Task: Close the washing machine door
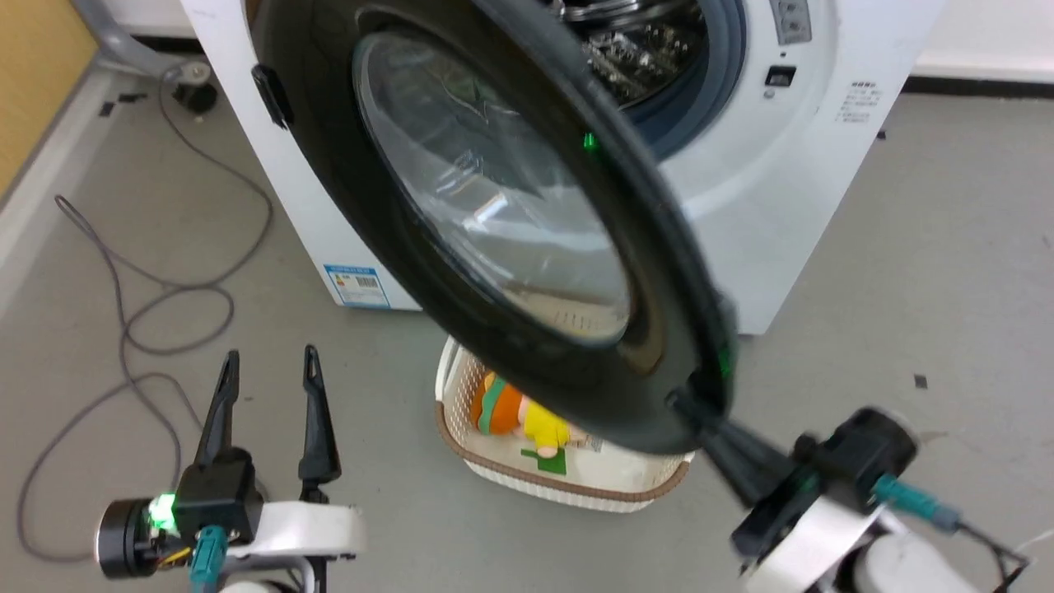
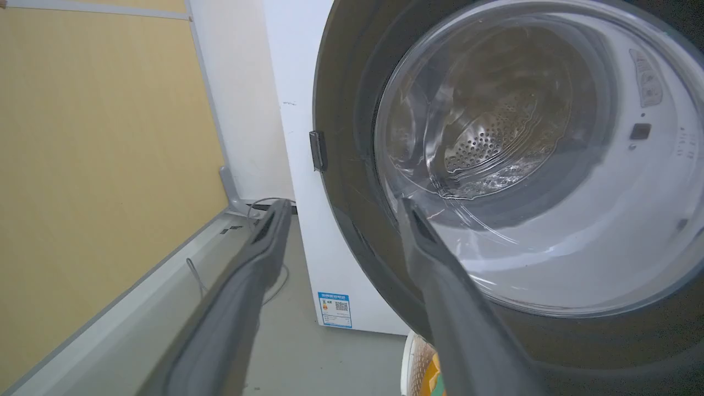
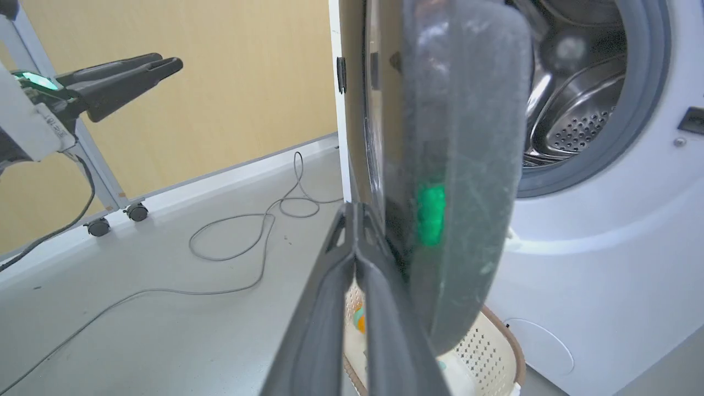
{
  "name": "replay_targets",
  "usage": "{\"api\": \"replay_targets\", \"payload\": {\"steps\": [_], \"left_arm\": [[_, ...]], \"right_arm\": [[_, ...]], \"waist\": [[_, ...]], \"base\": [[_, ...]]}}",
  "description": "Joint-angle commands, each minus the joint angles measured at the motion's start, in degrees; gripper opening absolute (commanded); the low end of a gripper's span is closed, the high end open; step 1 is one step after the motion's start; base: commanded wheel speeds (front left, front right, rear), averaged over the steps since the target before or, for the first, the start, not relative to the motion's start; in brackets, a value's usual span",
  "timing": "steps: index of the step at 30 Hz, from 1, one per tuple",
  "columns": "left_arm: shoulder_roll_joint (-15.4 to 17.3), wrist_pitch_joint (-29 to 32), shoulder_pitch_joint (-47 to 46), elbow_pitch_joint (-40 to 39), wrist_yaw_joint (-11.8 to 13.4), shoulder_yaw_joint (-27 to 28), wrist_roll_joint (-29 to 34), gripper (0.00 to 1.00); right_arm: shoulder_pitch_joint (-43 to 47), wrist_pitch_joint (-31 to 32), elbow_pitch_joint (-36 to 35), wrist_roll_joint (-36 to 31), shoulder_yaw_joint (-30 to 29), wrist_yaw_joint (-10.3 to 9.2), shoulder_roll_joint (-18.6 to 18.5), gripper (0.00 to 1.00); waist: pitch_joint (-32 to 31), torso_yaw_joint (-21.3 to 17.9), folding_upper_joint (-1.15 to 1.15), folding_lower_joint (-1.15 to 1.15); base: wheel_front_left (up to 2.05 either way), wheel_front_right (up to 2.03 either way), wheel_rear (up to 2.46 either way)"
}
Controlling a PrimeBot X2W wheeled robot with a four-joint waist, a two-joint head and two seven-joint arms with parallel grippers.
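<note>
The washing machine door (image 1: 494,214) stands swung out, roughly half open, its glossy black ring and clear glass bowl facing left. Behind it the white washing machine (image 1: 766,222) shows its steel drum (image 1: 634,41) and grey gasket. My right gripper (image 1: 687,408) is shut, fingers together, with the tips against the door's outer face near its free lower edge; in the right wrist view the fingertips (image 3: 355,212) meet beside the door's thick rim (image 3: 467,165). My left gripper (image 1: 268,366) is open and holds nothing, low at the left, apart from the door (image 2: 352,181).
A cream perforated basket (image 1: 527,473) with a colourful soft toy (image 1: 515,416) sits on the floor under the door. A grey cable (image 1: 123,313) loops over the floor at the left. A wood-coloured panel (image 1: 33,74) and its grey skirting bound the left side.
</note>
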Motion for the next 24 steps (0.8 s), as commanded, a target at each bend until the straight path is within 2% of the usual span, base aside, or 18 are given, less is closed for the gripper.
{"api": "replay_targets", "payload": {"steps": [1, 11, 14, 18, 24], "left_arm": [[-0.27, -0.25, -1.36, -0.17, -0.13, -0.18, 0.52, 1.0], [-0.48, -0.25, -5.14, -0.48, 0.36, -0.43, 0.31, 1.0], [-0.57, -0.25, -6.21, -0.77, 0.68, -0.71, 0.17, 1.0], [-0.69, -0.25, -7.61, -1.01, 1.1, -1.26, -0.16, 1.0], [-0.81, -0.25, -8.97, -1.2, 1.71, -1.85, -0.75, 1.0]], "right_arm": [[-1.49, -0.2, 0.58, -0.34, -1.8, -0.11, 0.25, 0.0], [-11.13, -0.2, 6.31, -0.74, -12.34, -0.11, -0.65, 0.0], [-14.94, -0.2, 9.4, -0.29, -13.92, -0.11, -1.76, 0.0], [-20.27, -0.2, 13.52, -4.14, -14.88, -0.11, -4.39, 0.0], [-27.01, -0.2, 19.33, -4.91, -18.0, -0.11, -5.44, 0.0]], "waist": [[0.99, 0.07, 0.0, 0.0], [6.85, 1.51, 0.0, 0.0], [8.62, 2.45, 0.0, 0.0], [11.01, 4.01, 0.0, 0.0], [13.54, 5.65, 0.0, 0.0]], "base": [[0.0, 0.0, 0.0], [0.0, 0.0, 0.0], [0.0, 0.0, 0.0], [0.0, 0.0, 0.0], [0.0, 0.0, 0.0]]}}
